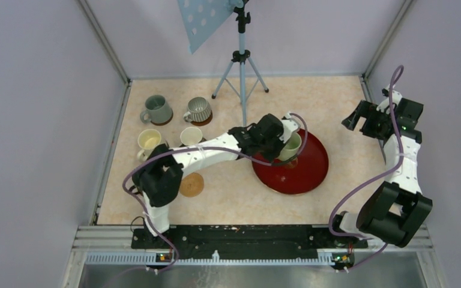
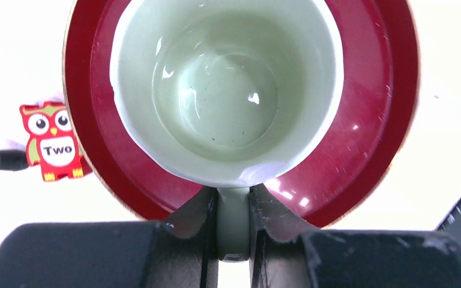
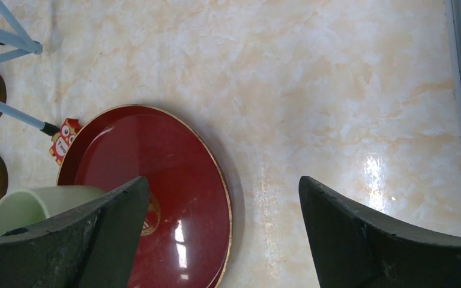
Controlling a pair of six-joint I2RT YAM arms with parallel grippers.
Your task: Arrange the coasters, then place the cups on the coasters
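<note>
A blue-legged tripod [image 1: 240, 66] stood at the rear of the marbled worktop [image 1: 336, 102], with a red owl tag [image 2: 51, 141] marked "Two" just beside the large red round tray [image 2: 366, 120]. At the left rear, four mugs sat on round wooden coasters, and one bare wooden coaster [image 1: 191, 184] lay near the left arm. The left gripper [image 2: 234, 210] was clamped on the handle of the pale green ceramic mug [image 2: 228, 90], held over the tray and apparently clear of it. The mug's mouth faced up and its handle pointed back towards the left arm. The right gripper [image 3: 223, 180] hung with its jaws wide apart, holding nothing, well off to the right.
</note>
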